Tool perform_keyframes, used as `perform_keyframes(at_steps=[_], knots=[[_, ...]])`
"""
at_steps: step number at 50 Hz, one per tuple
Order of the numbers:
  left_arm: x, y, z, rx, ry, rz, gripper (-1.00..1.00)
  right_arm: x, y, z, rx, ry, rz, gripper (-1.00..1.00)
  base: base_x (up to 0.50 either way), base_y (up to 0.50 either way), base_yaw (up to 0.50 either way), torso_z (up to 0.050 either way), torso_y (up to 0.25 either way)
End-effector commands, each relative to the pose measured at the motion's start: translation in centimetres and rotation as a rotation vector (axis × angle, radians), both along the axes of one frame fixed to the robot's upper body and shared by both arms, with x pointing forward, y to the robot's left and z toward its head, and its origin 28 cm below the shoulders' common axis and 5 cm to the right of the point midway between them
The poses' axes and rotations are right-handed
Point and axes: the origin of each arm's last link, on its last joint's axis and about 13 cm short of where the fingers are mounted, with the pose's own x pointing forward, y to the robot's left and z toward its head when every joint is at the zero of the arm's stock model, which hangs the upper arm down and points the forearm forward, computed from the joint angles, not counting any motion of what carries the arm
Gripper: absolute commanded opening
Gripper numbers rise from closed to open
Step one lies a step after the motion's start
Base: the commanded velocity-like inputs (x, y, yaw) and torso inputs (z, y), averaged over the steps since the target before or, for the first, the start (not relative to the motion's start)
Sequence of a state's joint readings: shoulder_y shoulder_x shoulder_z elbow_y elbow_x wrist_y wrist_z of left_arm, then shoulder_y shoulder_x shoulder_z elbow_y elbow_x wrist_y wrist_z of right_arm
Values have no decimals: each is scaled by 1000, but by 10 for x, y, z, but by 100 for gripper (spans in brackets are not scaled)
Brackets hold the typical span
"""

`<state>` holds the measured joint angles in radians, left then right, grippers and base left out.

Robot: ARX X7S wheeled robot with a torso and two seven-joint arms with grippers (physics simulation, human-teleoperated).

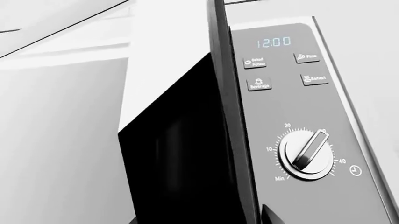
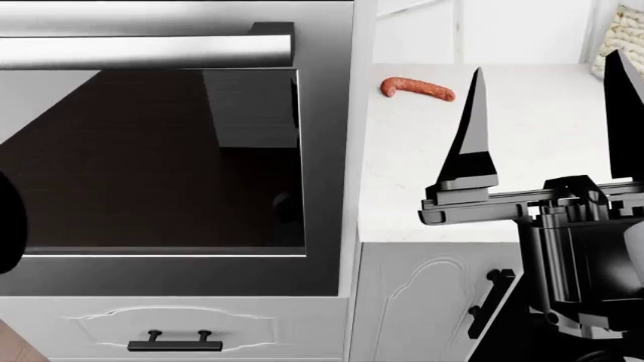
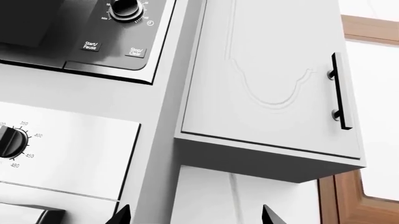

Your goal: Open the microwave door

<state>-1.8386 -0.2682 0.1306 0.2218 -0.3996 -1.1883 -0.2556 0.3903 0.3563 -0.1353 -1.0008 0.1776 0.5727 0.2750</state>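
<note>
Microwave door (image 1: 187, 154), above the oven, already swung partly out from the control panel (image 1: 293, 93); further opening remains. My right gripper (image 2: 544, 121) spreads wide, idle; my left fingers' state: cannot tell.

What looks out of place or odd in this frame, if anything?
A lone sausage lies bare on the white countertop, with no plate under it. The microwave door stands ajar beside the control panel, as the task intends.

Sausage (image 2: 418, 87) on white counter (image 2: 523, 151), wall cabinet (image 3: 268, 79), black handle (image 3: 339, 91)
</note>
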Motion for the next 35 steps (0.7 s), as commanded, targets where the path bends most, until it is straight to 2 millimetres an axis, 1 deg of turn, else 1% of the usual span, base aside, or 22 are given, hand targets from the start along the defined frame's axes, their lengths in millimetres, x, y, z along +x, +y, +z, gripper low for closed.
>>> perform_keyframes(at_steps=[1, 14, 15, 35], knots=[[-21, -11, -2, 94, -61, -80, -100, 0, 1, 0, -1, 1, 3, 100, 0, -4, -3, 0, 0], [-17, -9, -5, 87, -55, -80, -100, 3, 2, 0, -5, 5, 7, 100, -4, -4, -1, 0, 4], [-17, -9, -5, 86, -52, -80, 100, 3, 2, 0, -6, 5, 7, 100, 0, -4, 0, 0, 0], [-10, 0, -9, 55, -47, -51, 100, 3, 3, 0, -15, 7, 3, 100, 0, 0, 0, 0, 0]])
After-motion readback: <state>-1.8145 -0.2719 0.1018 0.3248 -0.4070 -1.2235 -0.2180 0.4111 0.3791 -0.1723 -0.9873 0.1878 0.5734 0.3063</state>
